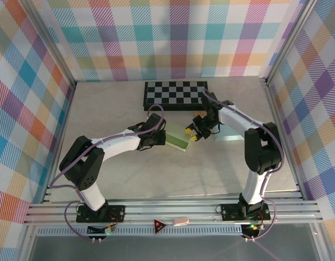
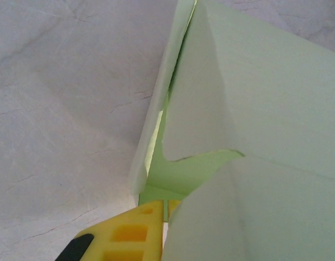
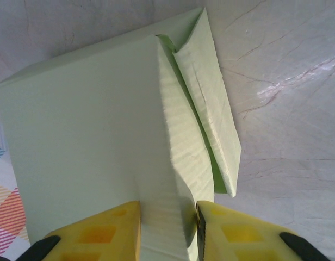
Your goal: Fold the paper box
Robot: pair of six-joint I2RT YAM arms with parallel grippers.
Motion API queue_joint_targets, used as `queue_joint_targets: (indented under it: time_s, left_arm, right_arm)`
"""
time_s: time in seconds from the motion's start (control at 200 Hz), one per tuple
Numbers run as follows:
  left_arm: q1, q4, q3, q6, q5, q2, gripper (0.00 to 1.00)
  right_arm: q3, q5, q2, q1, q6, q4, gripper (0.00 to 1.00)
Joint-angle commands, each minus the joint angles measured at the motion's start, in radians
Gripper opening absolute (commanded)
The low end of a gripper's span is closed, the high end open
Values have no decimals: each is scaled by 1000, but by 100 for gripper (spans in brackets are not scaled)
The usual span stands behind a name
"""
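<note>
Mid-fold, I'd judge: the paper box point(image 1: 177, 141) sits on the tabletop point(image 1: 113, 114). The right fingers point(image 3: 105, 236) pinch its creased ridge. The left fingers point(image 2: 132, 236) seem clamped on a wall. Next, tuck the loose flap.

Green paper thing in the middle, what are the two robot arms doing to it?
They are folding a paper box together. It sits partly folded on the table, in front of a checkerboard. The left gripper is pinched shut on one thin wall of the box from the left side. The right gripper has its yellow fingers closed around a folded flap on the other side. The box is not finished: some flaps stand loose and one end is open.
</note>
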Motion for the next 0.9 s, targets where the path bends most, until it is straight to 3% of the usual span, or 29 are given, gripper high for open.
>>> queue_joint_targets:
  time_s: [0.0,0.205,0.51,0.69,0.75,0.895]
  left_arm:
    - [-16,4,-2,-27,29,-14,15]
    - [-16,-28,-37,-91,116,-127,37]
    - [-8,-210,-31,-183,212,-318,47]
    - [108,-418,254,-130,301,-209,53]
    - [150,-516,399,-65,348,-108,53]
    - [188,-770,771,169,333,164,54]
  right_arm:
    - [-12,37,23,9,-31,-24,30]
    - [2,56,26,16,-40,-35,29]
    - [43,81,37,25,-61,-69,30]
    - [46,104,25,25,-81,-88,33]
    - [47,111,19,25,-90,-96,34]
    - [63,136,5,21,-136,-129,40]
